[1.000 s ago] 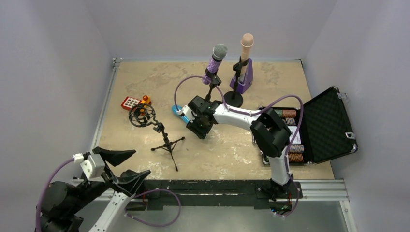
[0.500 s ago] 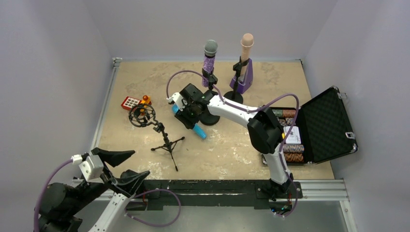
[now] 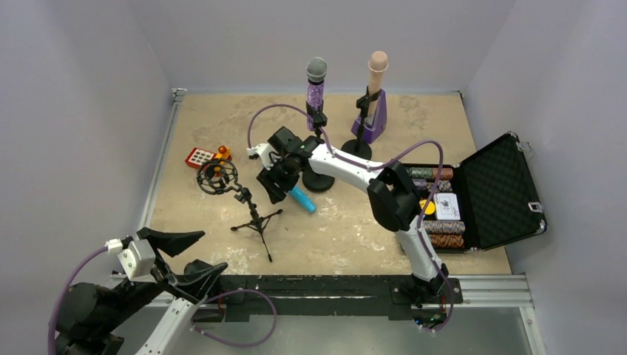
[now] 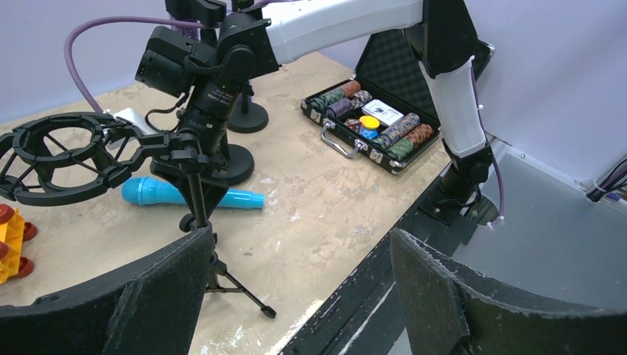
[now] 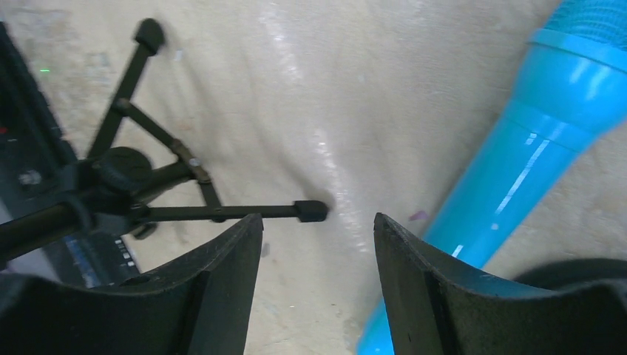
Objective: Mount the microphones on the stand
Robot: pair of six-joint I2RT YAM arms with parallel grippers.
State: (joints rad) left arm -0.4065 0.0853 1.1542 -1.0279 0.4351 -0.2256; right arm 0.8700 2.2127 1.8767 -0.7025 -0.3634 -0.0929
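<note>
Three microphones are in view. The purple microphone [image 3: 316, 87] is glittery with a grey mesh head and stands upright in a clip on a round-based stand [image 3: 318, 181] at the middle of the table. The pink microphone [image 3: 377, 74] is upright in a second round-based stand [image 3: 359, 151], to the right and farther back, just in front of one purple metronome [image 3: 375, 126]. The blue microphone [image 3: 302, 199] lies flat on the table just beside the purple one's base, on its near left.

A third stand, a tripod [image 3: 256, 220] with a ring mount [image 4: 63, 155], holds nothing and stands to the left of the blue microphone. One open case [image 3: 503, 188] of chips sits at the right.

The right gripper [image 3: 270, 186] hangs low between the blue microphone and the tripod, its fingers [image 5: 214, 296] parted and nothing between them. The left gripper [image 3: 194, 255] is at the near left edge, spread wide and holding nothing.

A second ago the purple microphone leaned right; it now stands straight. Since then the right gripper has moved left, baring more of the blue microphone's handle.
</note>
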